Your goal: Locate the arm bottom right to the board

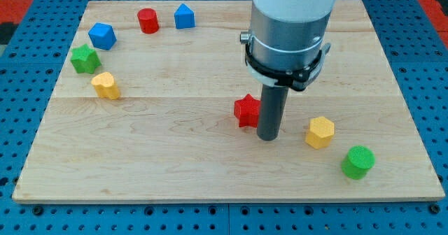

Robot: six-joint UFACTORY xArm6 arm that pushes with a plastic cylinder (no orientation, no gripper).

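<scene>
My tip (pixel 267 137) rests on the wooden board (pixel 175 158) a little right of its middle. It stands just right of a red star block (pixel 246 110), close to or touching it. A yellow hexagon block (pixel 320 131) lies to the tip's right. A green cylinder block (pixel 358 161) lies further toward the view's bottom right. The arm's grey and white body (pixel 290 25) comes down from the view's top.
At the view's upper left sit a red cylinder block (pixel 148 20), a blue house-shaped block (pixel 184 16), a blue cube-like block (pixel 102 36), a green star block (pixel 85 59) and a yellow block (pixel 106 85). A blue pegboard (pixel 28 214) surrounds the board.
</scene>
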